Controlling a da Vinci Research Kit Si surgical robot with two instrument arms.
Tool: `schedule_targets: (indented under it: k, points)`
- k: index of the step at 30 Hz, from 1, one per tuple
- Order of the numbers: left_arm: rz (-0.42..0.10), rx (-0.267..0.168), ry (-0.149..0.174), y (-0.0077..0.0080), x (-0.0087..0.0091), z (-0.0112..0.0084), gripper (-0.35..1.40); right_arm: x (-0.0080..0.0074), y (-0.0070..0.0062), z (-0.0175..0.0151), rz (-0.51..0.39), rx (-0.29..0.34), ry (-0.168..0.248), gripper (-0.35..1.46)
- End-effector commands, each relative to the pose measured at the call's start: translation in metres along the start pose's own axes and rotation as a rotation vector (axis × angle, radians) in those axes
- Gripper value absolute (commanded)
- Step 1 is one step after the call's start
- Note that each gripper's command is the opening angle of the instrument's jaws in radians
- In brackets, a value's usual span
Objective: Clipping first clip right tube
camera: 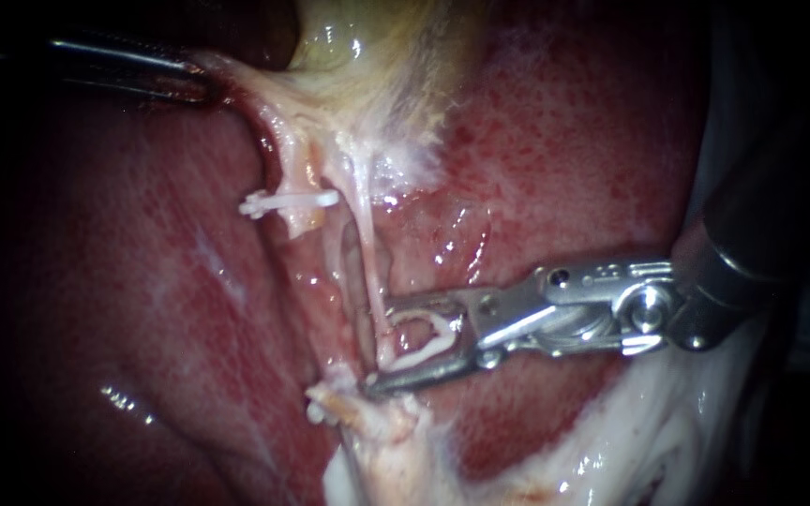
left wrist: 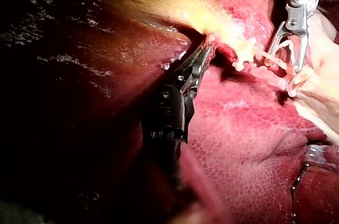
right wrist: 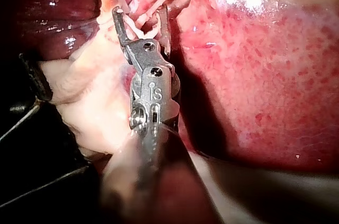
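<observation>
1. Location of the right tube: a thin, pale, taut strand running from the gallbladder neck toward the near side, across the liver.
2. Handling, as judged: soft, wet and slippery, very light, no stiffness, easily torn. Apply no sideways pull.
3. Hold point: low on the strand where it lies bare, square across it.
4. Right instrument: jaws wide apart, cradling an open white loaded clip that straddles the tube. Not yet squeezed down.
5. Left instrument: jaws closed on gallbladder tissue at the far left, holding the strands stretched.
6. Just left of the right tube: a neighbouring tube carrying a placed clip. Hold jaw tips clear of both.
7. At the lower jaw tip: pale fatty tissue, touching or nearly so, cannot tell which. Risk of trapping it in the clip.
8. Directly behind the jaws: liver surface. Avoid pressing into it.
</observation>
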Motion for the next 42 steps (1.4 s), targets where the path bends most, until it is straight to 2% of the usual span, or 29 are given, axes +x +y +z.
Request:
schedule_targets:
  k: [1, 5, 8, 11, 18, 23, 34, 42]
  points:
    - [0.000, 0.000, 0.000, 0.0000, 0.0000, 0.0000, -0.35, 0.0001, 0.0000, 0.0002, 0.001, 0.009, 0.009, 0.50]
    - [0.000, 0.000, 0.000, 0.0000, 0.0000, 0.0000, -0.35, 0.0005, 0.0003, 0.0009, 0.068, 0.093, 0.070, 0.50]
    - [0.000, 0.000, 0.000, 0.0000, -0.0001, 0.0000, -0.35, 0.0006, 0.0001, 0.0010, 0.092, 0.151, 0.099, 0.50]
    - [0.000, 0.000, 0.000, -0.0001, -0.0001, 0.0000, -0.35, 0.0008, -0.0005, 0.0009, 0.104, 0.200, 0.122, 0.50]
    - [0.000, 0.000, 0.000, -0.0001, -0.0001, 0.0000, -0.35, 0.0017, -0.0023, 0.0009, 0.128, 0.282, 0.142, 0.49]
    - [0.001, 0.000, 0.000, -0.0001, -0.0002, 0.0000, -0.35, 0.0019, -0.0026, 0.0010, 0.140, 0.292, 0.140, 0.46]
    - [0.001, 0.000, 0.000, -0.0001, -0.0002, 0.0001, -0.35, 0.0012, -0.0014, 0.0004, 0.157, 0.294, 0.137, 0.27]
    - [0.001, 0.001, 0.000, -0.0001, -0.0002, 0.0001, -0.35, 0.0012, -0.0015, 0.0002, 0.172, 0.309, 0.129, -0.05]
